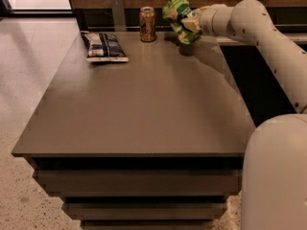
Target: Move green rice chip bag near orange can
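The gripper (193, 23), at the tabletop's (144, 109) far edge, has its fingers opening to release the green bag (176, 9) just right of the can (147, 24) (labels unreadable); a dark bag (103, 47) lies left.

Glossy film crinkling on green rice chip bag (175, 9); orange can (147, 24) gleaming metallic; table (144, 104) looking matt; smooth plastic gripper (190, 25) releasing bag right of can.
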Robot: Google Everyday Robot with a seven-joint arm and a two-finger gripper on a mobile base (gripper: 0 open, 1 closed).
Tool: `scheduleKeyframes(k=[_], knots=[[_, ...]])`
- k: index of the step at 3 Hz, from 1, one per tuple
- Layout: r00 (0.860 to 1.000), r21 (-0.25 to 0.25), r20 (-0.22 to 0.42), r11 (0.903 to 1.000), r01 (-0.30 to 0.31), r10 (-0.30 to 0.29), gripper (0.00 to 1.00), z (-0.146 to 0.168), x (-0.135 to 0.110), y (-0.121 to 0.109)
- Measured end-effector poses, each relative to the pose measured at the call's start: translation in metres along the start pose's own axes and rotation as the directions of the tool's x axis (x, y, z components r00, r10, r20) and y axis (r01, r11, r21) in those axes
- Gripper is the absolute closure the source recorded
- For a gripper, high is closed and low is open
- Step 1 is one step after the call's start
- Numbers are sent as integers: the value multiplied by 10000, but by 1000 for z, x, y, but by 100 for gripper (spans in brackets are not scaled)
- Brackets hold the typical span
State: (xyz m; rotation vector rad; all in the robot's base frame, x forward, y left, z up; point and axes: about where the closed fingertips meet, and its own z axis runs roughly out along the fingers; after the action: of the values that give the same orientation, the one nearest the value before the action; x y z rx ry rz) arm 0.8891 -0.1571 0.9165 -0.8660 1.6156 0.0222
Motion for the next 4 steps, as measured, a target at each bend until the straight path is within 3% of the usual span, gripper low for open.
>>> scheduleKeyframes(k=[1, 2, 4], knots=[[10000, -25, 8, 10000, -83, 83, 12, 1, 1, 2], [9999, -102, -8, 9998, -140, 140, 0, 1, 2, 5], [9999, -319, -18, 9994, -162, 162, 0, -6, -1, 6]])
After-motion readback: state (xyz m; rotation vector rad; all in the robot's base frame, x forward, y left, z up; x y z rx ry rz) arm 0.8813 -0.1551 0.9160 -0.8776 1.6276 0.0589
